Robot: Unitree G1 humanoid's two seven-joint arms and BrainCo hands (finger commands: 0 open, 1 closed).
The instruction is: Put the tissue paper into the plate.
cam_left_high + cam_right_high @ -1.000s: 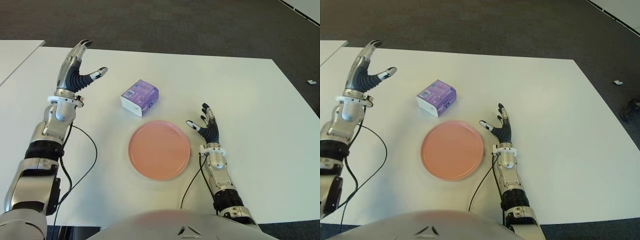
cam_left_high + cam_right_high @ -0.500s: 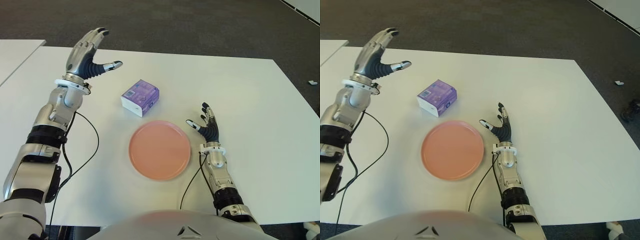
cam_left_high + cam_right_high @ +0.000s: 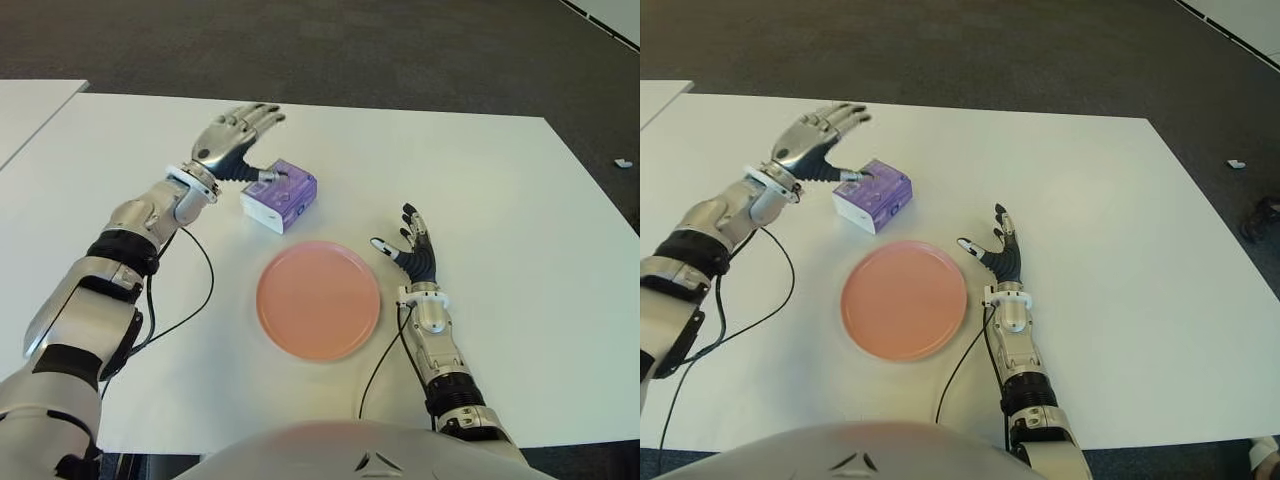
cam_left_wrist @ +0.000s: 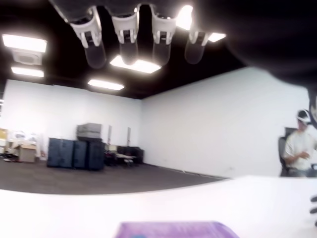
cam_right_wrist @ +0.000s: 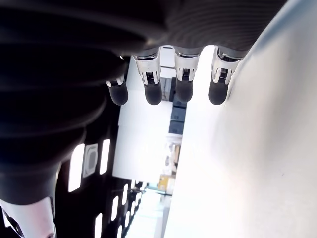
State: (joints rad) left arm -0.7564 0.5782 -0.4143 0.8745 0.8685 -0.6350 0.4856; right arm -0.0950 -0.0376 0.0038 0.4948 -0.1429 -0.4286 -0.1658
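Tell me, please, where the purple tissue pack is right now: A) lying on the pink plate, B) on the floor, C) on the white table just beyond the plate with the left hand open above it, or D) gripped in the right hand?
C: the tissue pack sits on the table beyond the empty plate, with the left hand open over it.

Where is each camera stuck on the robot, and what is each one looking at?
Left eye: on the head, facing down at the table; shows left hand open over the tissue pack, and right hand beside the plate.
Right eye: head too, same scene.
Left wrist: on the left arm; shows its fingers, pack edge, a room.
Right wrist: on the right arm; shows its open fingers, table.
Eyes and left wrist share the pack.
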